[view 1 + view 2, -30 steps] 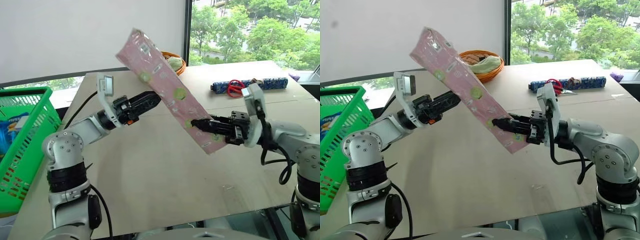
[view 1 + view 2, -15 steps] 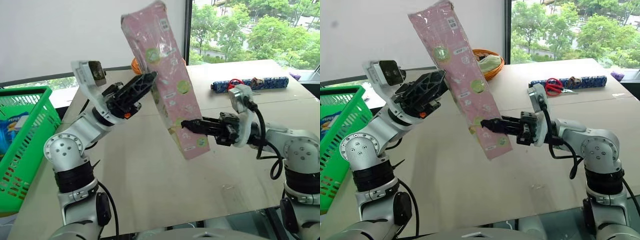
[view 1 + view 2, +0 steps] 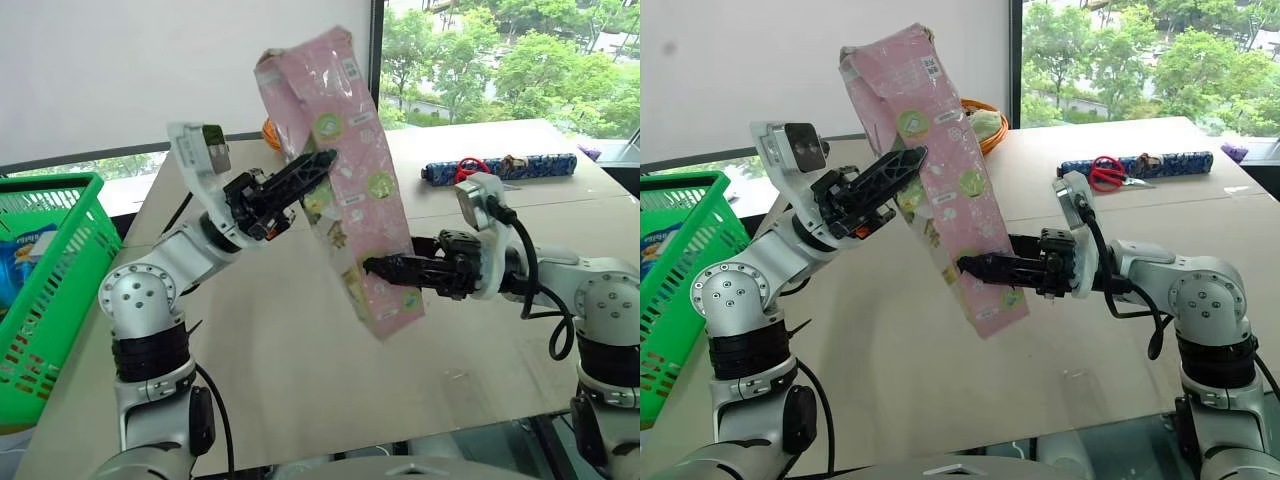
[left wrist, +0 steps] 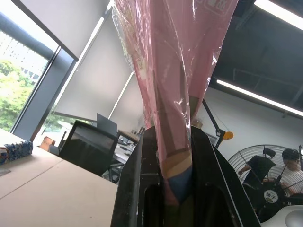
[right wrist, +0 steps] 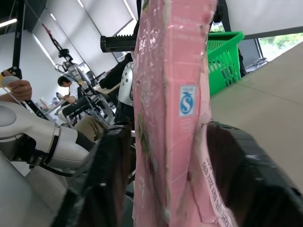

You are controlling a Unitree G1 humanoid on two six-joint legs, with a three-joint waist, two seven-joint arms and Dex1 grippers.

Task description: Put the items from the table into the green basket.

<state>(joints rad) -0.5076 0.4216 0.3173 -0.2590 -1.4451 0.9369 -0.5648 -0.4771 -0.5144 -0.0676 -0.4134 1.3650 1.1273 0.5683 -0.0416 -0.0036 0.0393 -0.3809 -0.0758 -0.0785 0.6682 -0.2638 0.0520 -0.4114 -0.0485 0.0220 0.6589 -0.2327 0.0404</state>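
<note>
A long pink wrapped box (image 3: 345, 180) hangs in mid-air above the bench (image 3: 300, 350), its long axis steeply tilted, top end leaning toward the left arm. The left pincer (image 3: 318, 163) is clamped on its upper half; the right pincer (image 3: 375, 266), fingers spread either side of the lower end, looks released. The green basket (image 3: 50, 280) sits off the bench's left edge (the left arm's side), so the carry likely falls to that arm.

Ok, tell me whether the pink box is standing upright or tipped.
Tipped: the pink box is held in the air, its top leaning toward the left tool, its bottom toward the right tool.
</note>
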